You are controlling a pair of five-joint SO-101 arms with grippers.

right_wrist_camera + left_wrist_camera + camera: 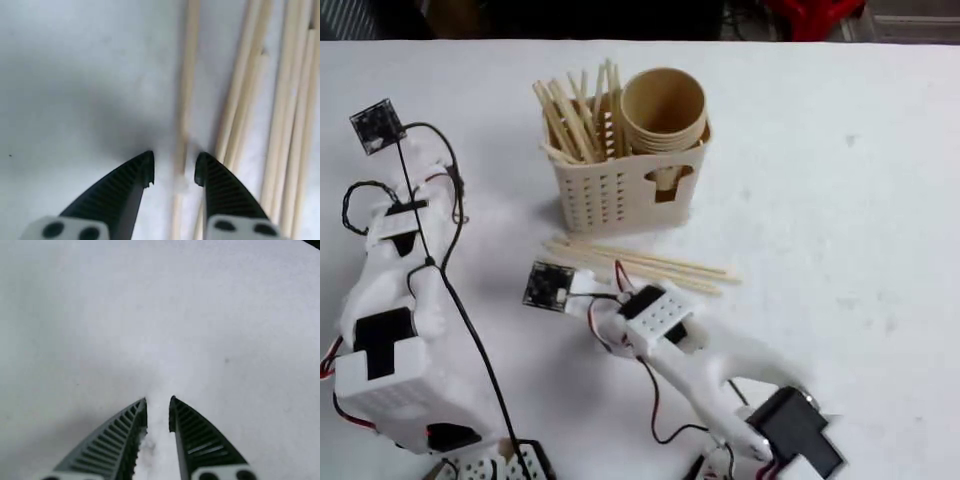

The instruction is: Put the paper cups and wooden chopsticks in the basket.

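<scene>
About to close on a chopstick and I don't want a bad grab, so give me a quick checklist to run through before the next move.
1. One chopstick between the right gripper's open jaws: ok.
2. Neighbouring chopsticks clear of the grip: cannot tell; one runs close beside a finger.
3. Right gripper low enough to grip: cannot tell.
4. Basket upright, cups in it: ok.
5. Left gripper empty, over bare table: ok.
</scene>
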